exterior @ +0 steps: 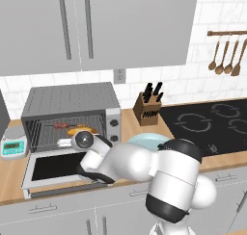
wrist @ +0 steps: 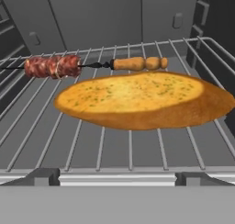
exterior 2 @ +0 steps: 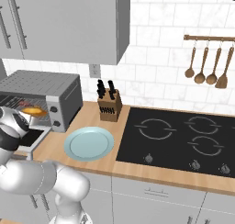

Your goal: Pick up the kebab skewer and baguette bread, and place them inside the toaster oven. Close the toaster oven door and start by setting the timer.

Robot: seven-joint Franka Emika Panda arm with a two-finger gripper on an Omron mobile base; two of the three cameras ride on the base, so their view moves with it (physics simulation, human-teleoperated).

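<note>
The toaster oven (exterior: 72, 116) stands at the left end of the wooden counter (exterior 2: 96, 165), its door (exterior: 53, 169) dropped flat and open toward the robot. Inside, on the wire rack (wrist: 133, 149), the baguette bread (wrist: 147, 99) lies lengthwise across the rack, cut face up and speckled with herbs. Just behind it, toward the oven's back wall, lies the kebab skewer (wrist: 55, 66) (meat chunks at the left, wooden handle at the right), close to the loaf; whether the two touch cannot be told. The gripper (wrist: 117, 177) hovers at the rack's near edge with its jaws spread wide and nothing between them. Right of the oven sit a light blue plate (exterior 2: 89, 143), a knife block (exterior 2: 109, 106) and a black cooktop (exterior 2: 183, 138). A small white scale (exterior: 13, 145) rests to the oven's left.
</note>
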